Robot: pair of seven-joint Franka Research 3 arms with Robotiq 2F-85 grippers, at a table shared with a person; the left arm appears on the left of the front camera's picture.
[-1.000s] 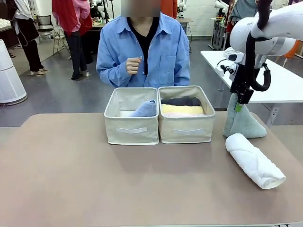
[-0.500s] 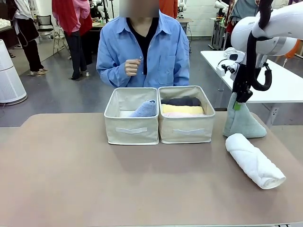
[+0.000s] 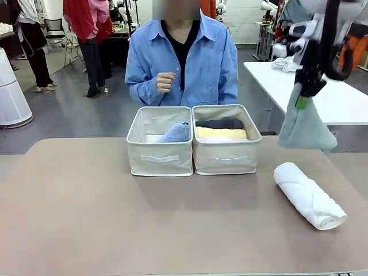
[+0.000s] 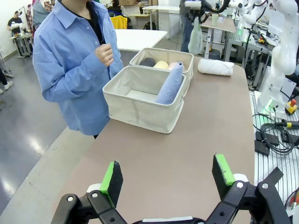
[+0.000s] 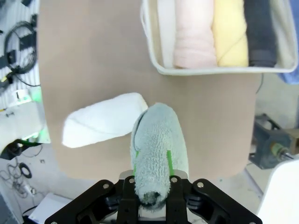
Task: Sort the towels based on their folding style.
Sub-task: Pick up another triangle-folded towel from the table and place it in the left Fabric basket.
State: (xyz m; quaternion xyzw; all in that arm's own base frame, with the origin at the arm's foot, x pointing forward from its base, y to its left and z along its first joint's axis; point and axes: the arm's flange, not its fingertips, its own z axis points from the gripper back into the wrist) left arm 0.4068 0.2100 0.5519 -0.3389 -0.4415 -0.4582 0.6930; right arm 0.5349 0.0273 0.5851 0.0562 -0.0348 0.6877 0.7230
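My right gripper point(image 3: 303, 96) is shut on the tip of the grey-green cone towel point(image 3: 305, 127), which hangs in the air right of the baskets; the right wrist view looks down along this towel point(image 5: 158, 154). A white roll point(image 3: 308, 194) lies on the table at the right, seen below as white roll point(image 5: 103, 120). The left basket point(image 3: 160, 156) holds the pale blue cone point(image 3: 176, 132). The right basket point(image 3: 227, 156) holds dark grey point(image 3: 221, 123), yellow point(image 3: 222, 133) and pink point(image 5: 194, 35) rolls. My left gripper point(image 4: 168, 175) stands open over the near table.
A person in a blue shirt point(image 3: 183, 57) stands behind the baskets with one hand raised to the chest. A white table point(image 3: 339, 100) stands at the far right. The brown tabletop point(image 3: 115, 218) lies bare in front of the baskets.
My right gripper has lifted the grey-green cone off the table, up and slightly right. The person shifted a little to the right.
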